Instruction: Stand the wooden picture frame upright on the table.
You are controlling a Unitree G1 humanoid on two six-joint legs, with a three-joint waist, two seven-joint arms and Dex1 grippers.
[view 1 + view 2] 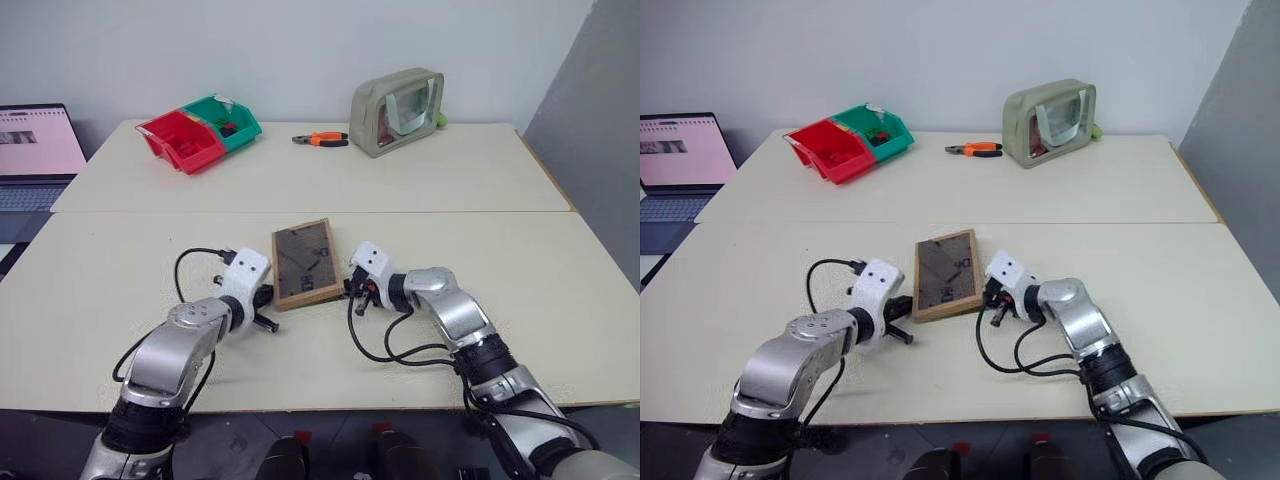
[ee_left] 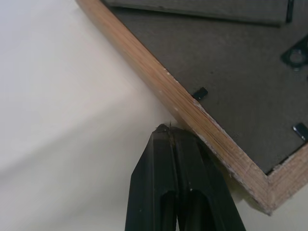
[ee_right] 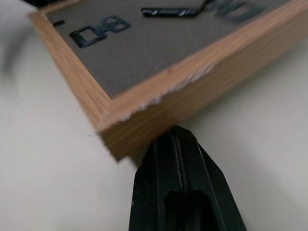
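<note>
Fingers of both grippers are clenched empty, left gripper and right gripper tips flanking the light-brown wooden picture frame, back-up on the cream table. Next likely: lifting an edge.

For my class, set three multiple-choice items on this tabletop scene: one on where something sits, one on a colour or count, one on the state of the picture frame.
1. Where are the orange-handled pliers?
A. Between the bins and the pouch
B. Inside the red bin
C. On the frame

2. How many bins are there?
A. One
B. Two
C. Four

3. How is the wooden picture frame placed?
A. Upright
B. Flat, back panel up
C. Lifted off the table

Answers: 1 A, they lie on the table between them. 2 B, one red, one green bin. 3 B, its dark back and clips face upward.
</note>
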